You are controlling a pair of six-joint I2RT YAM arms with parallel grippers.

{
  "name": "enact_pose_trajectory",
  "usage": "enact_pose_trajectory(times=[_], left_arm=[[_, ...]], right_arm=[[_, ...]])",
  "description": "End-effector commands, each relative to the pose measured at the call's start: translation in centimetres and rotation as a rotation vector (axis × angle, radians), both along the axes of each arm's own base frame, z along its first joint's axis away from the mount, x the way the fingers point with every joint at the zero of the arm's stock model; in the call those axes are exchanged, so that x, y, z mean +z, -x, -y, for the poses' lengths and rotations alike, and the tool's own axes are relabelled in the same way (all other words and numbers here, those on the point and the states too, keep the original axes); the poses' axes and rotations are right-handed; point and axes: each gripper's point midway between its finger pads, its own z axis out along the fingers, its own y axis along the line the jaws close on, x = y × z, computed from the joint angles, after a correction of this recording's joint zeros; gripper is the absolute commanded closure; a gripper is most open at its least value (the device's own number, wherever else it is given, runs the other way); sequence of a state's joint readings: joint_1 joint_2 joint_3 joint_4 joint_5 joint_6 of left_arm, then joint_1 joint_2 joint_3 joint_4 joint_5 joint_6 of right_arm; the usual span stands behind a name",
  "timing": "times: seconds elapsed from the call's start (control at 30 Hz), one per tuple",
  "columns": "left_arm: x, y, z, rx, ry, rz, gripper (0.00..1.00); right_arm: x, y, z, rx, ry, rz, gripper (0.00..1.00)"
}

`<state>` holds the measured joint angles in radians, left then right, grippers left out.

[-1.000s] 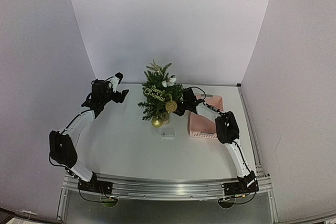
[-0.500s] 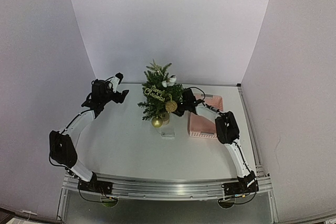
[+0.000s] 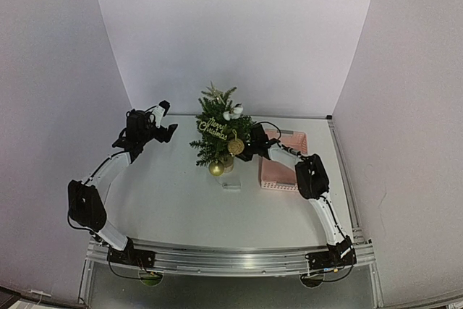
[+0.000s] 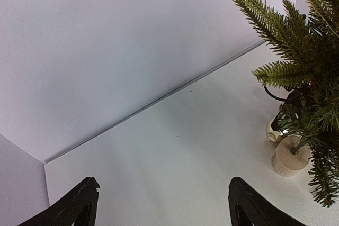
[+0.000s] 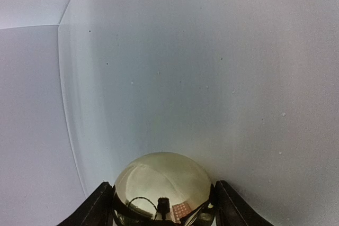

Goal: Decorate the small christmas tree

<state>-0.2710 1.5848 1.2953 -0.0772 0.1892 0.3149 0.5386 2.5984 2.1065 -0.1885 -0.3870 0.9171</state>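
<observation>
The small christmas tree (image 3: 219, 132) at the table's (image 3: 173, 193) twelve o'clock already wears a sign (image 3: 212, 127) and a gold ball (image 3: 216, 168); my right fingers (image 5: 98, 205) clamp a second ball (image 5: 163, 181) at its four o'clock, seemingly not yet hung, left fingers (image 4: 79, 207) spread empty

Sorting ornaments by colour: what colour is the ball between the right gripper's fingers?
Shiny gold; the ball shows best in the right wrist view.

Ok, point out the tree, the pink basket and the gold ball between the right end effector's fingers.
tree (image 3: 217, 106), top view, upper branches
pink basket (image 3: 277, 179), top view, near end
gold ball (image 5: 161, 183), right wrist view, shiny front
</observation>
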Motion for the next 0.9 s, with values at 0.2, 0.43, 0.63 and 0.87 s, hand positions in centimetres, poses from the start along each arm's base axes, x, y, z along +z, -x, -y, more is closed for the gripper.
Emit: enact_pose_trajectory(times=[0.2,0.43,0.63,0.87], left_arm=[[1.4,0.0,-0.3,0.0,0.01,0.038,0.15],[1.6,0.2,-0.3,-0.002,0.013,0.042,0.15],[2.3,0.5,-0.2,-0.013,0.026,0.06,0.15],[3.2,0.8,0.1,-0.033,0.041,0.079,0.15]], right_arm=[[1.4,0.7,0.9,-0.025,0.037,-0.02,0.48],[5.1,-0.4,1.9,-0.068,-0.005,0.015,0.53],[10.8,-2.1,3.9,-0.151,-0.045,0.116,0.56],[15.5,-4.2,6.6,-0.254,-0.047,0.225,0.58]])
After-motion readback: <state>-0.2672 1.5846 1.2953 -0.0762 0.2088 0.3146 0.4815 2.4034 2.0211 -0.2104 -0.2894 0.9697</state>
